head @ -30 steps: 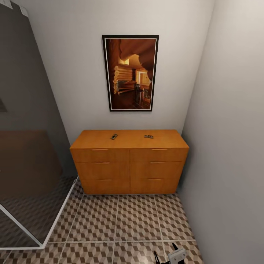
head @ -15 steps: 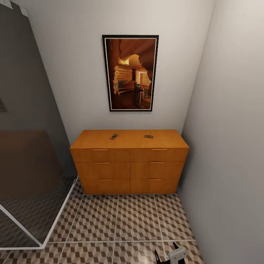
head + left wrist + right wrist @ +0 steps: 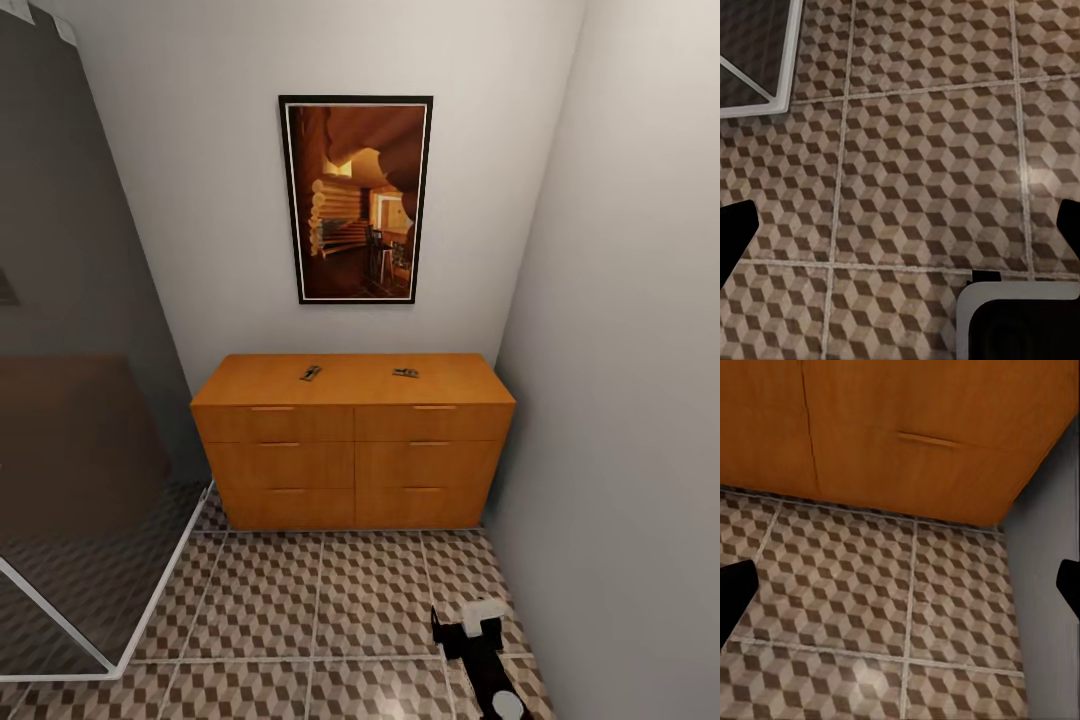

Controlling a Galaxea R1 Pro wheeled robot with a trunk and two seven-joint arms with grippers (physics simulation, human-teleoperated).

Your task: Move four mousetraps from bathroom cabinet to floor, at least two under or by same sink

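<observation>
The orange-brown cabinet [image 3: 352, 450] stands against the far wall. Two small mousetraps lie on its flat top, one left of centre [image 3: 311, 373] and one right of centre [image 3: 405, 373]. My right gripper [image 3: 468, 622] hovers low over the bathroom floor [image 3: 330, 600], in front of the cabinet's right end and well below the traps. In the right wrist view the right gripper [image 3: 900, 585] is open and empty, facing the lower drawers [image 3: 907, 435]. My left gripper [image 3: 900, 225] is open and empty above the tiles [image 3: 922, 165]. The sink is out of view.
A glass shower screen with a white frame [image 3: 150, 600] borders the floor on the left. A grey wall [image 3: 620, 450] runs close along the right, beside the cabinet. A framed picture [image 3: 355, 198] hangs above the cabinet. My own base [image 3: 1020, 322] is seen under the left gripper.
My right arm has swung up and forward from the bottom edge of the head view toward the cabinet. The camera, the cabinet and the traps have stayed put.
</observation>
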